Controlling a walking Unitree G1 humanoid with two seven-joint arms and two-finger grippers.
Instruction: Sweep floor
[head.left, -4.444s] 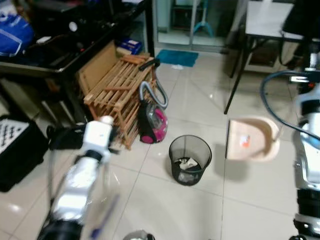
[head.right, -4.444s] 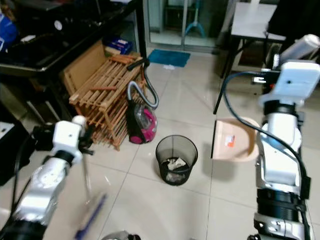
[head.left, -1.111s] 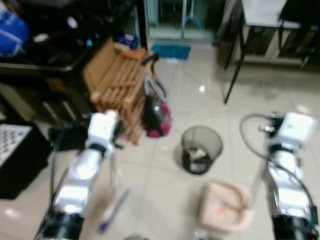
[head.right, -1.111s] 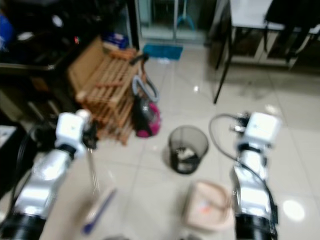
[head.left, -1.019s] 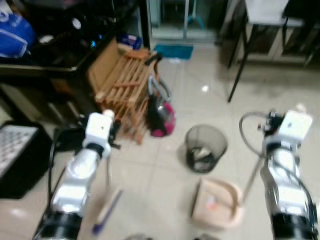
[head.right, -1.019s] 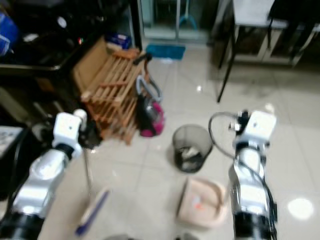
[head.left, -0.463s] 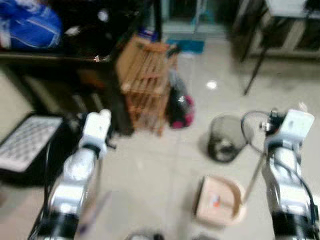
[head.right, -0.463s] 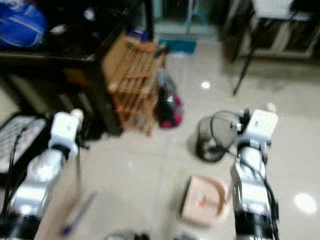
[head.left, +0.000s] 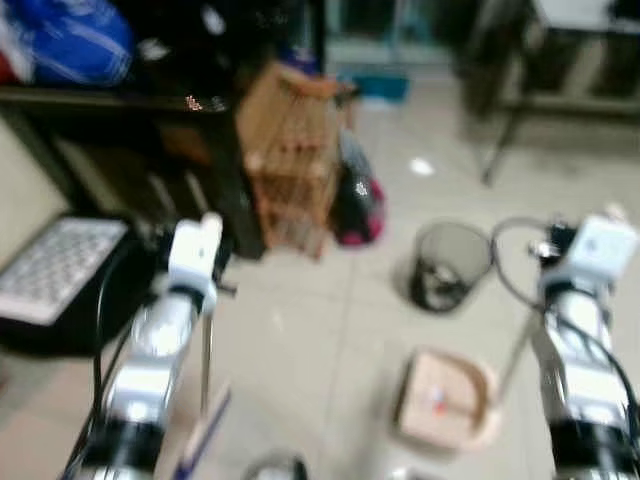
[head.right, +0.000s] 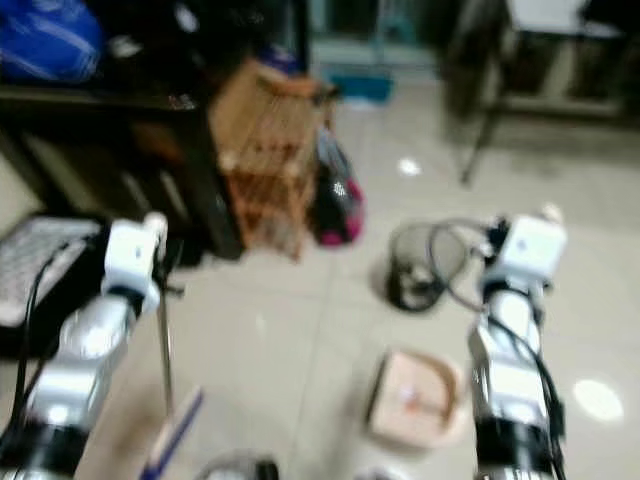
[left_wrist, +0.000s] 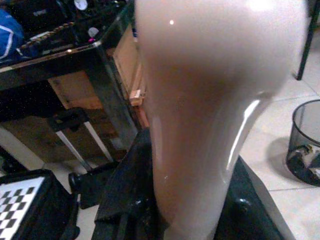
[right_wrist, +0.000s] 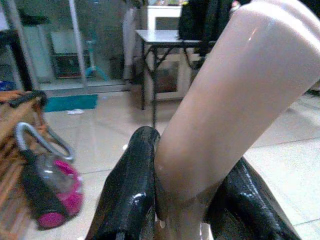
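Note:
My left gripper (left_wrist: 186, 210) is shut on the beige grip of a broom. The broom's thin shaft (head.left: 206, 352) runs down to its blue head (head.left: 202, 446) on the tiled floor at the lower left. My right gripper (right_wrist: 186, 202) is shut on the beige grip of a dustpan's long handle (head.left: 516, 358). The pale pink dustpan (head.left: 438, 404) rests low on the floor between my arms, its mouth facing left. The head views are blurred.
A black mesh bin (head.left: 449, 266) with rubbish stands just beyond the dustpan. Behind it are a pink vacuum cleaner (head.left: 359, 196) and a tilted wooden rack (head.left: 293, 156). A dark table (head.left: 120, 100) and a black case (head.left: 58, 275) crowd the left.
The dustpan has come down from a raised position right of the bin to the floor in front of it. The whole picture has swung right, so the camera moved.

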